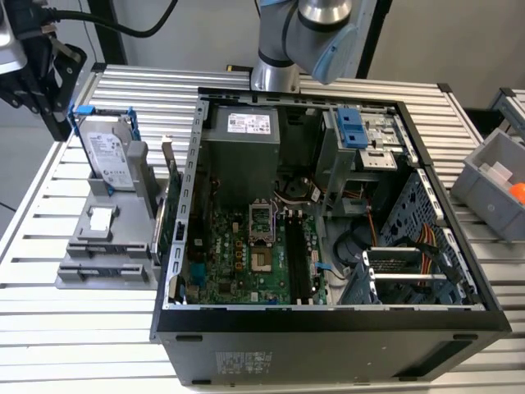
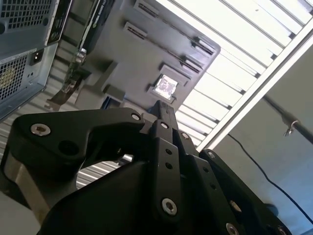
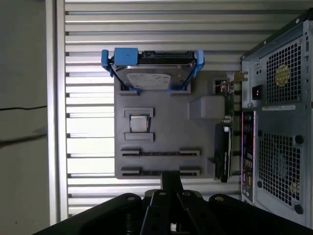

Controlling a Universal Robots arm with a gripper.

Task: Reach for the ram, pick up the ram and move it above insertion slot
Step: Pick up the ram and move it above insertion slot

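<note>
As the gripper (image 3: 171, 175) hovers, a hard drive (image 3: 149, 76) stands in the holder (image 3: 168, 132).

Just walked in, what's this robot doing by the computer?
The arm's black gripper hangs above the grey parts tray beside the open black computer case. The tray holds a silver hard drive in a blue frame. The gripper is nearest the tray's long narrow holders; whether it holds the ram, I cannot tell.

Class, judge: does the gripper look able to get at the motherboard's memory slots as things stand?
Probably yes for the gripper: the computer case lies open, and the black memory slots sit uncovered, nothing lying across them.
</note>
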